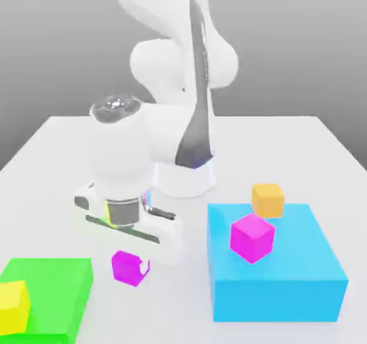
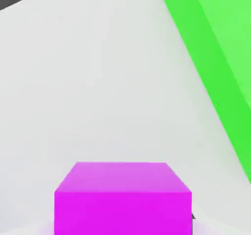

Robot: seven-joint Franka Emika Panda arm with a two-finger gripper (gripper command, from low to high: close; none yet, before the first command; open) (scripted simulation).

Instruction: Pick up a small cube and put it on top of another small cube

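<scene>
The small magenta cube (image 1: 129, 269) is being clamped by the gripper (image 1: 132, 264), its jaws being closed against the sides, toward the exterior view's left of the blue block (image 1: 276, 296). The orange cube (image 1: 267, 201) is being supported on that block.

Grey backdrop (image 1: 43, 49), darker lower down — a pale, evenly lit tabletop (image 1: 251, 149) before it.

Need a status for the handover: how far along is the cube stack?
Done: gripper is down at the small magenta cube, whose near end fills the space between its fingers.
In hand: that cube looks gripped; whether it has left the table I can't tell.
Left: carry it over and set it on the orange cube, whose top is bare on the blue block.
</scene>
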